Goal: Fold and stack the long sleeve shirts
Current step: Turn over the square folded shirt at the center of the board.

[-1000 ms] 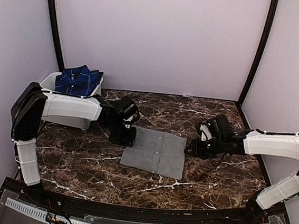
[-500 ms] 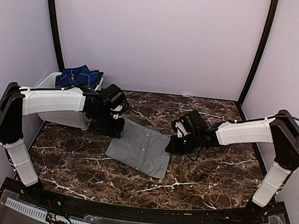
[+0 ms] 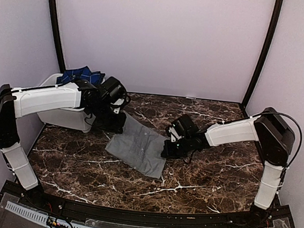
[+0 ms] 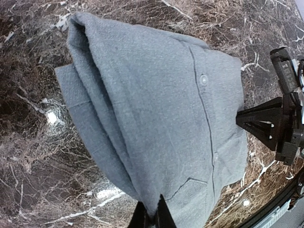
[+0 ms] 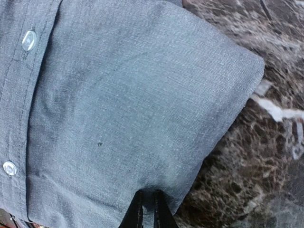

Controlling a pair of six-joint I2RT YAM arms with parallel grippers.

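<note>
Tub (image 3: 47, 81): white, far left on the table (image 3: 216, 171).
Plaid shirt (image 3: 81, 76): blue, piled in the tub.
Left jaws: clenched on the far left edge of the grey shirt (image 3: 138, 145).
Grey shirt: folded, left side lifted, the rest on the table, buttons facing up.
Right jaws: clenched on the shirt's right edge.

Partly blocked by left arm (image 3: 51, 100) in top view: navy-and-blue plaid cloth shirt (image 3: 80, 76) and white plastic tub (image 3: 50, 82) holding it. Far corner of plain mid-grey button-up cloth shirt (image 3: 138, 147) covered by left gripper (image 3: 116, 126), right edge covered by right gripper (image 3: 168, 150). Small pale buttons (image 5: 29, 40) too small to make out from above. Fingers (image 4: 165, 216) cropped at bottom edge in both wrist views, only tips showing. Grey shirt cropped left, top and bottom in right wrist view.
</note>
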